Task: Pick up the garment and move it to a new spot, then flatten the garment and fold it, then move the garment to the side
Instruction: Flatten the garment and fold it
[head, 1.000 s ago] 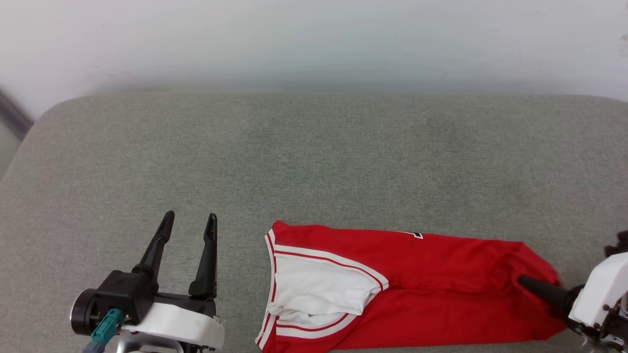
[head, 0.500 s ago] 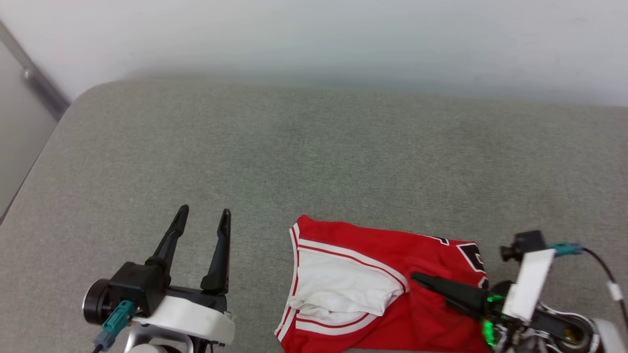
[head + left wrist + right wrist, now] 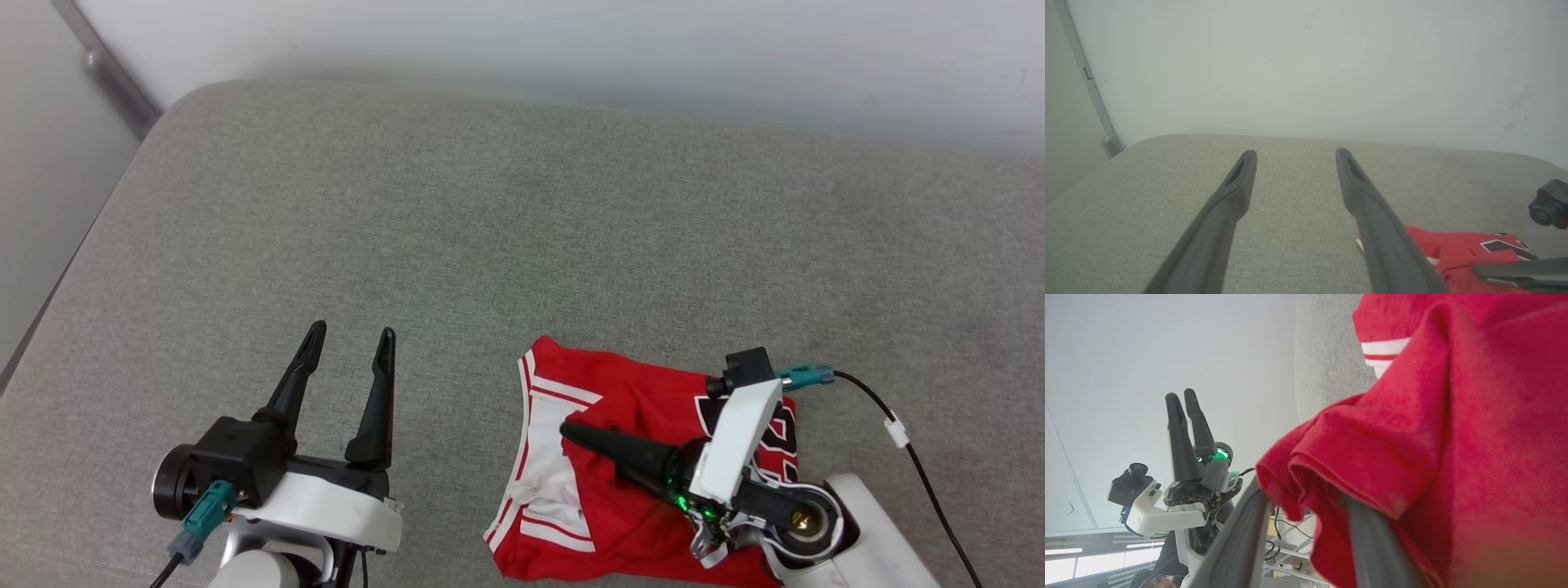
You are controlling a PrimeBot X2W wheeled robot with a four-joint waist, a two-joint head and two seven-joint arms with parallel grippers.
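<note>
– When you looked down from the head, where did the garment [image 3: 645, 392] lie?

– It lay bunched on the near right part of the grey cushion [image 3: 490, 204]. The red cloth was folded over on itself. White fabric with red-and-white striped trim showed on its left side, and part of a black, white-edged number showed at its right.

– And the right tool [image 3: 571, 430]?

– It lay low across the garment, pointing left. Seen from its own wrist, its two fingers [image 3: 1237, 543] stood partly apart, neither closed nor spread wide. A folded red edge hung over them and into the gap. I couldn't tell whether the cloth was caught on them or only draped there.

– What about the left tool [image 3: 352, 331]?

– It was at the near left over bare cushion, well apart from the garment. Its fingers were spread wide with nothing between them, and they pointed towards the far side and the pale wall [image 3: 571, 41].
</note>
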